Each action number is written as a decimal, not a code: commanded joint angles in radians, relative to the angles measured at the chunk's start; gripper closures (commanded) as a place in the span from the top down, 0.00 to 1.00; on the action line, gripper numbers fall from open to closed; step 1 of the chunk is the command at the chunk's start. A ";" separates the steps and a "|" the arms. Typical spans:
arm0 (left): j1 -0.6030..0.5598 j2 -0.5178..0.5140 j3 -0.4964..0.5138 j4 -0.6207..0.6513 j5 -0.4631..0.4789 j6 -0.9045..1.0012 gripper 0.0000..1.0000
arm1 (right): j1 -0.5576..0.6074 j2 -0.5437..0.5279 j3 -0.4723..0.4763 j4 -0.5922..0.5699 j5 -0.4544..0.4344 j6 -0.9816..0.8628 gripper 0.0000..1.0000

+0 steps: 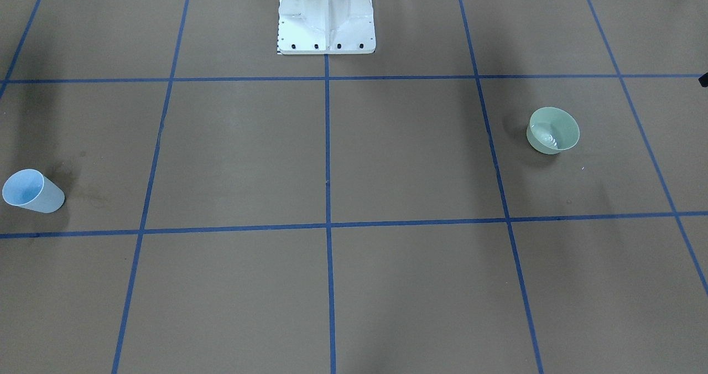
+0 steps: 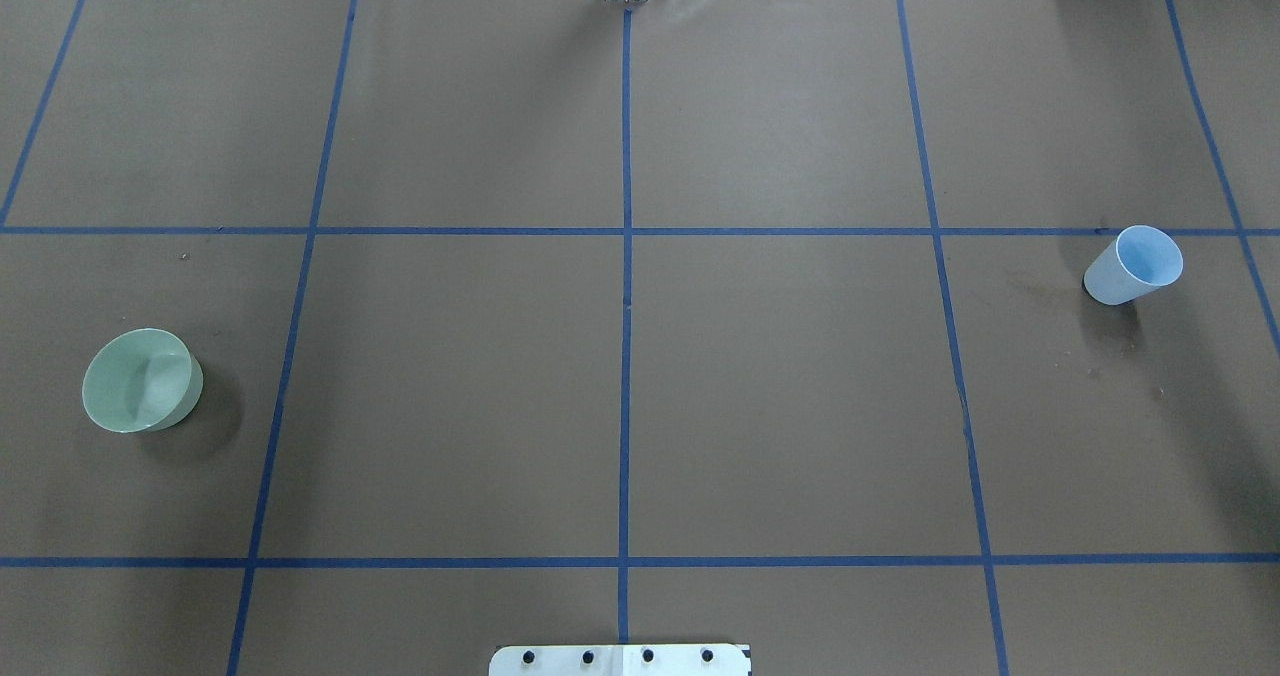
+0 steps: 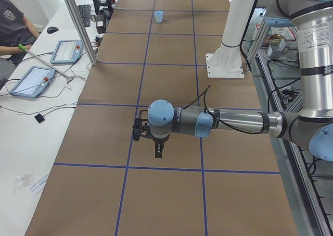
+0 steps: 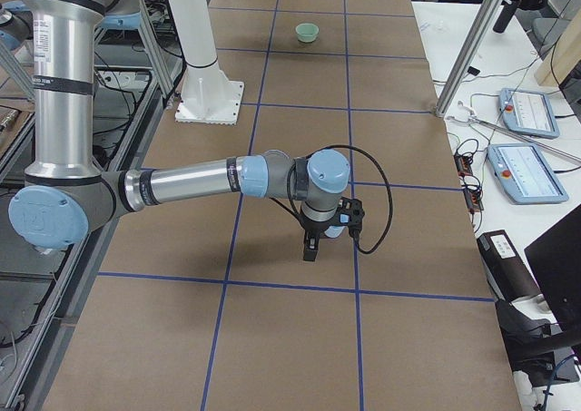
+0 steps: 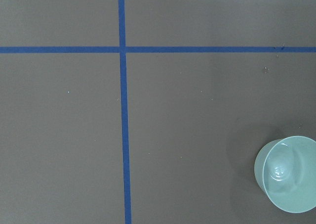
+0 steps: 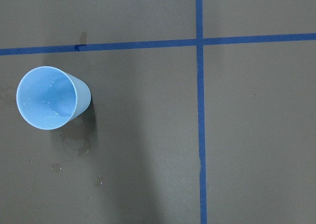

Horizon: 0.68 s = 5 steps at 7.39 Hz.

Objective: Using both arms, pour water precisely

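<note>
In the front view the bowl [image 1: 565,126] with the water [image 1: 546,138] stands at right and the cup [image 1: 33,191] at far left, probably so each arm takes one. The left arm [image 3: 234,122] and the right arm [image 4: 182,186] hang above them. It cannot be told whether their jaws are open.

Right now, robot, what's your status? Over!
Left gripper, right gripper: hovering, open or shut unclear. Pale green round bowl holds rippling water; light blue plastic cup stands apart. Nothing between them.

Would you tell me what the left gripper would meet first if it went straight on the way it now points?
The left gripper points down, so most likely the bare brown table cover. The green bowl sits at the edge of its wrist view, seemingly off that line.
</note>
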 commanded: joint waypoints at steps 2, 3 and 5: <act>0.267 -0.039 0.016 -0.124 0.030 -0.239 1.00 | -0.002 0.001 0.000 0.018 0.002 -0.001 1.00; 0.323 -0.052 0.014 -0.131 0.038 -0.321 1.00 | -0.008 -0.003 -0.003 0.073 -0.001 0.000 1.00; 0.475 -0.093 0.022 -0.134 0.119 -0.357 1.00 | -0.069 -0.002 -0.026 0.086 0.007 -0.001 1.00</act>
